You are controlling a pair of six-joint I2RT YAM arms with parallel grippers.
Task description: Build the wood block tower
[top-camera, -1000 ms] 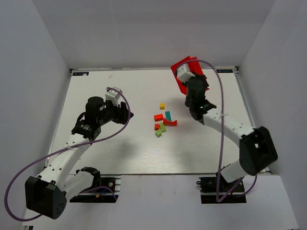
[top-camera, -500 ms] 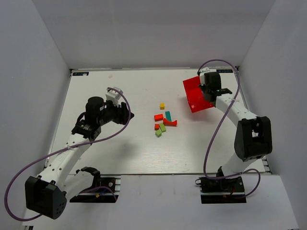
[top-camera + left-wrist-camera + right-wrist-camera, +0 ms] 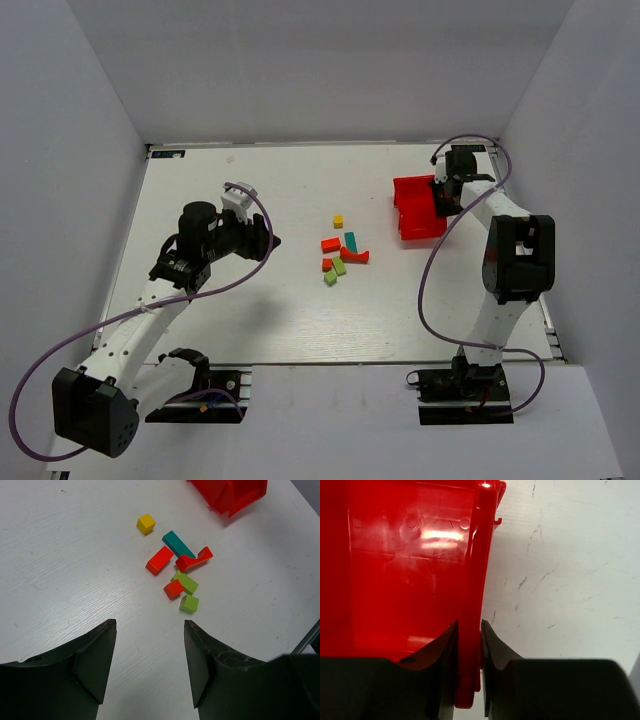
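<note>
Small painted wood blocks lie loose and unstacked in mid-table. The left wrist view shows a yellow cube, a teal bar, a red bar, a red arch piece, a small red cube, a lime bar and a lime cube. My left gripper is open and empty, left of the blocks. My right gripper is shut on the wall of the red plastic bin at the right.
White walls enclose the table on three sides. The red bin also shows at the top of the left wrist view. The right arm's cable loops over the table's right side.
My right arm has swung the red bin from the far middle-right out to the right, tipped back upright near the table's right edge. The left arm and blocks have not moved.
</note>
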